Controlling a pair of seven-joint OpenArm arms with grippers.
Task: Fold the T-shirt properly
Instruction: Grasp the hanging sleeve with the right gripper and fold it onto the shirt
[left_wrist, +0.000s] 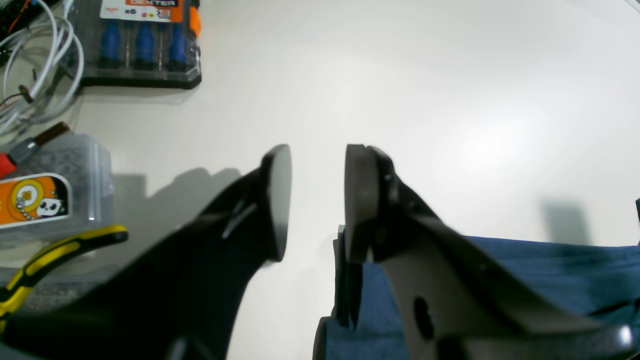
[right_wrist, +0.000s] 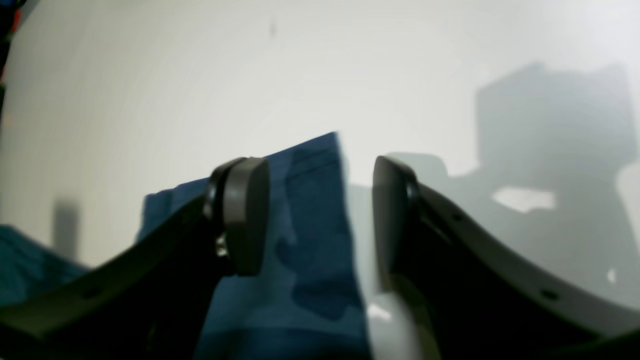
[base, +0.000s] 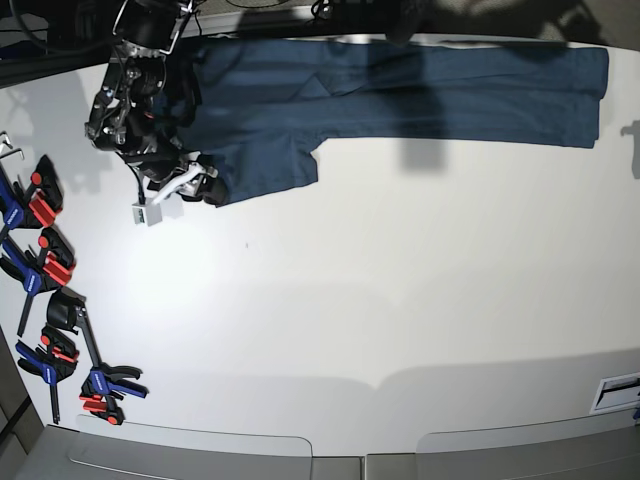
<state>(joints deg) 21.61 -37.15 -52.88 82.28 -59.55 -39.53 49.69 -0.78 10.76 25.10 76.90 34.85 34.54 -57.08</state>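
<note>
The dark navy T-shirt (base: 400, 95) lies spread flat along the far edge of the white table, with one sleeve (base: 265, 160) hanging toward the front. My right gripper (base: 205, 188) is at that sleeve's lower left corner. In the right wrist view it (right_wrist: 320, 220) is open, with the sleeve's edge (right_wrist: 310, 260) lying between and below the jaws. My left gripper (left_wrist: 317, 200) is open and empty over bare table, with the shirt's edge (left_wrist: 550, 270) just beside its right finger. The left arm does not show in the base view.
Several red-blue-black clamps (base: 40, 260) lie along the table's left edge. A small white box (base: 150, 213) hangs by the right arm. In the left wrist view a screwdriver set (left_wrist: 142, 45), white cables (left_wrist: 35, 65), a clear box (left_wrist: 45, 200) and yellow pliers (left_wrist: 50, 260) lie left of the gripper.
</note>
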